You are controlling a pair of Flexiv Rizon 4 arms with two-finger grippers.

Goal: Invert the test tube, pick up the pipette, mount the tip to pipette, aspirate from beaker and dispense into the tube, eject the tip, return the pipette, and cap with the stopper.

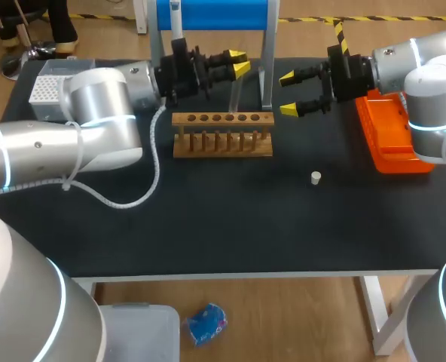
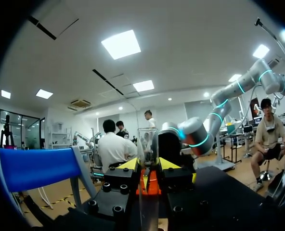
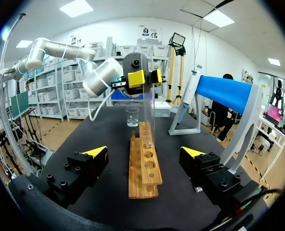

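Evidently the first step is in hand: the left tool [image 1: 239, 62] pinches the test tube [image 1: 236, 94] from two sides, holding it about upright over the middle of the wooden rack [image 1: 223, 143]; its lower end sits at a rack hole, though I cannot tell whether it is seated; in the left wrist view an open rim shows at the end above the fingers, so the turn looks nearly finished. The right tool [image 1: 288, 93] hangs spread and empty just beside the rack, facing the tube.

Next, I judge, the tube must be lowered straight into its hole and let go; after that a tool must reach for the pipette [image 3: 189, 94] hanging on the blue stand [image 1: 212, 13] behind the rack.

Around: a beaker [image 3: 132, 117] beyond the rack; a white stopper [image 1: 316, 178] alone on the counter [image 1: 230, 226]; an orange tray [image 1: 389, 139] under the right arm; a white box [image 1: 51, 84] behind the left arm. The stand's legs and the raised tube crowd the path to the pipette.
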